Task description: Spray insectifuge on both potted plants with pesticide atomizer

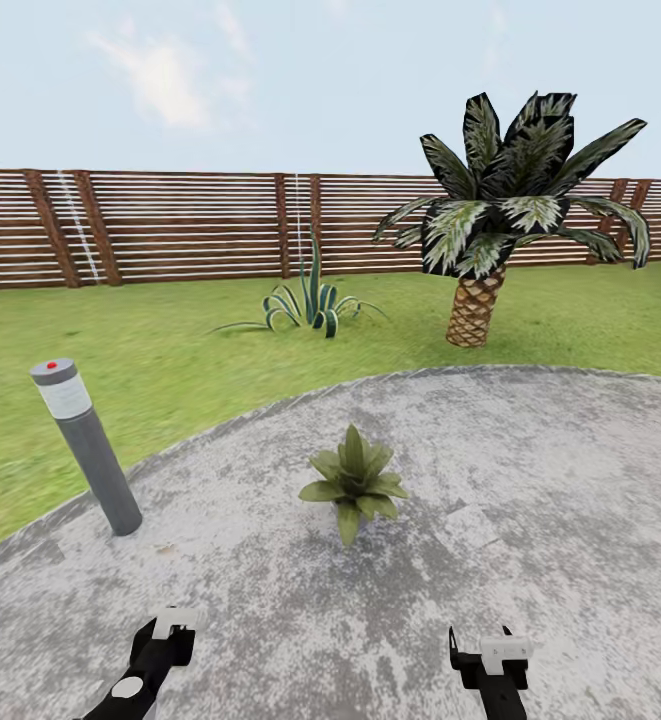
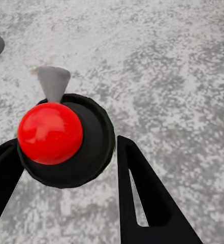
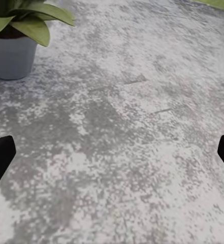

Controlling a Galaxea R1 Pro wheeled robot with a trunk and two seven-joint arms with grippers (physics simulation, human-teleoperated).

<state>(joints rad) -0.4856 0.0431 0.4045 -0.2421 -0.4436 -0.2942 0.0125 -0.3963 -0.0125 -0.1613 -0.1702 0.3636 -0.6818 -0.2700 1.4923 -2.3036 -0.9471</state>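
Observation:
One potted plant (image 1: 355, 482), a low rosette of broad green leaves, stands on the round grey paving of the garden (image 1: 170, 340) ahead of me. Its grey pot (image 3: 10, 56) appears in the right wrist view. My left gripper (image 1: 175, 622) (image 2: 63, 145) hangs low at the near left. Its two black fingers (image 2: 142, 198) sit against a black round cap with a red knob and grey cone nozzle, which I take for the pesticide atomizer (image 2: 51, 132) seen from above. Wide open and holding nothing, my right gripper (image 1: 480, 640) (image 3: 112, 147) is low at the near right. No whitish specks show on the leaves.
A tall grey bollard lamp (image 1: 85, 445) stands at the paving's left edge. A striped agave (image 1: 310, 300) and a scaly-trunked palm (image 1: 480, 250) grow on the lawn behind. The brown slat fence (image 1: 170, 225) closes the back.

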